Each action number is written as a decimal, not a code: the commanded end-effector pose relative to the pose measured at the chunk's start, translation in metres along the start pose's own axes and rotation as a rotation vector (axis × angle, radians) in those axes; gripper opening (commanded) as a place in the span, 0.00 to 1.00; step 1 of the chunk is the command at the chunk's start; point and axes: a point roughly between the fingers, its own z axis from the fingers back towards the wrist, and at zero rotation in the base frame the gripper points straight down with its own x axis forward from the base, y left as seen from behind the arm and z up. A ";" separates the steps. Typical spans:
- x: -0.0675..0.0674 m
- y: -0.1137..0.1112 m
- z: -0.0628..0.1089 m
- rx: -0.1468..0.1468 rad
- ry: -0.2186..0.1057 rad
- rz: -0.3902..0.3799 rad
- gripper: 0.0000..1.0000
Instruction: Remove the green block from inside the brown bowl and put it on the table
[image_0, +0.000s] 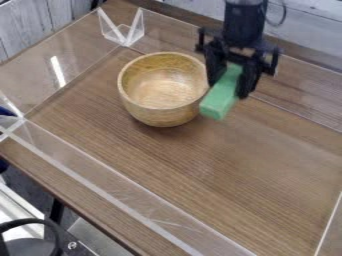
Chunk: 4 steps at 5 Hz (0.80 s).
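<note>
Single fixed view, set high beyond one corner of the table (201, 170) and looking obliquely down across it, so the acrylic walls (80, 175) run diagonally. Mid-range framing: most of the tabletop is in view, the arm's upper part cropped at the top edge. No second view overlaps it.

The brown bowl (164, 88) is the one obstacle on the surface (201, 165), just beside the tool (235, 88). Bare wood lies open in front and to the right (low clear acrylic walls (80, 190) bound the edges).
</note>
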 end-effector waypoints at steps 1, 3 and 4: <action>0.002 -0.006 -0.009 0.010 -0.041 -0.025 0.00; -0.001 -0.009 -0.046 0.009 -0.030 -0.055 0.00; 0.000 -0.008 -0.046 0.015 -0.026 -0.070 0.00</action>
